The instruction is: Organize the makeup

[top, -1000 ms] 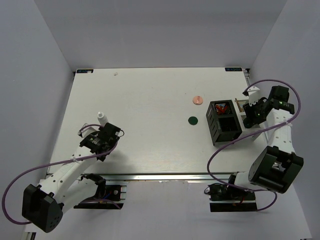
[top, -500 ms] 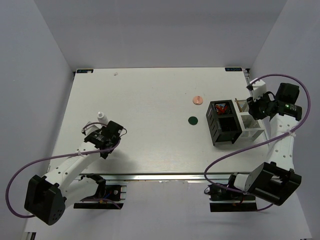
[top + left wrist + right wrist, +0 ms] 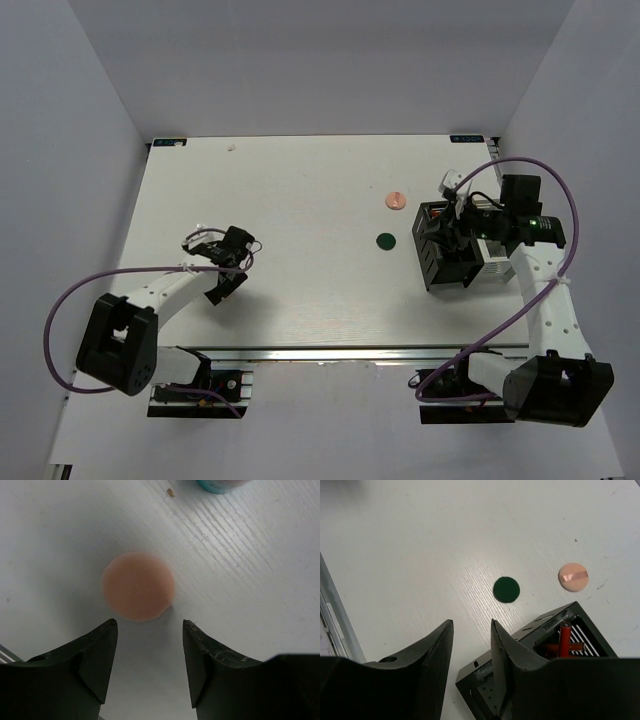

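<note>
In the left wrist view a peach-pink round thing (image 3: pixel 138 586) lies on the table just ahead of my open, empty left gripper (image 3: pixel 150 630). In the top view that gripper (image 3: pixel 235 247) is at the left-middle, and only the top of the small white bottle shows. A dark green disc (image 3: pixel 385 241) and a peach-pink disc (image 3: pixel 396 199) lie left of the black compartment box (image 3: pixel 447 262). My right gripper (image 3: pixel 452 215) hovers over the box's left side, open and empty (image 3: pixel 471 630). Its view shows the green disc (image 3: pixel 506 589), the peach disc (image 3: pixel 573 577) and red tubes (image 3: pixel 564 639) inside the box (image 3: pixel 487 667).
The box's white compartment (image 3: pixel 497 262) adjoins the black one on the right. A teal-edged thing (image 3: pixel 220 484) shows at the top edge of the left wrist view. The right arm's purple cable (image 3: pixel 520 165) loops above the box. The table's near edge rail (image 3: pixel 335 615) is close.
My right gripper has swung left, from beside the box's right side to over its left part. My left gripper has moved down; the white bottle is now mostly hidden in the top view.
</note>
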You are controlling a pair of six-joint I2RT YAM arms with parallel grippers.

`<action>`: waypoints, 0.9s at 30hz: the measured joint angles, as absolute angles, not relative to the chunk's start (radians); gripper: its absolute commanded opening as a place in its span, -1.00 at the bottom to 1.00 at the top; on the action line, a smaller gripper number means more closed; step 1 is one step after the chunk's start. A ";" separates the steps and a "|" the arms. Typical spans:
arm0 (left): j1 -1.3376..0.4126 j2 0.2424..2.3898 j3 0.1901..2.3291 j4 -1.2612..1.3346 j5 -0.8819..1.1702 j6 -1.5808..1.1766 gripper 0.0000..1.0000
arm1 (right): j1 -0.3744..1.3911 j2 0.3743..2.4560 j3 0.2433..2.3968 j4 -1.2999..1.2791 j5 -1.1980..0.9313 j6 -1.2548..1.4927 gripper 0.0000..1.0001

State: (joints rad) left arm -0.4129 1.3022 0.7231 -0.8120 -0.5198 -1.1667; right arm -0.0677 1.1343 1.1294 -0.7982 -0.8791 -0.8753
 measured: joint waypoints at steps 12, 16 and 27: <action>-0.400 1.481 0.775 -0.704 -0.490 -1.026 0.03 | -0.038 1.127 1.063 -0.700 -0.946 -0.780 -0.17; -0.400 1.493 0.775 -0.702 -0.492 -1.012 -0.03 | -0.037 1.114 1.044 -0.675 -0.953 -0.757 -0.17; -0.400 1.473 0.741 -0.694 -0.517 -0.996 -0.69 | -0.037 1.108 1.031 -0.627 -0.957 -0.715 -0.17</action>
State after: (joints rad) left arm -0.4000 1.4727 0.7410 -0.6945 -0.5167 -0.9962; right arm -0.0368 1.1080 1.0309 -0.6273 -0.9569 -0.7151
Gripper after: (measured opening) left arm 0.177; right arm 0.417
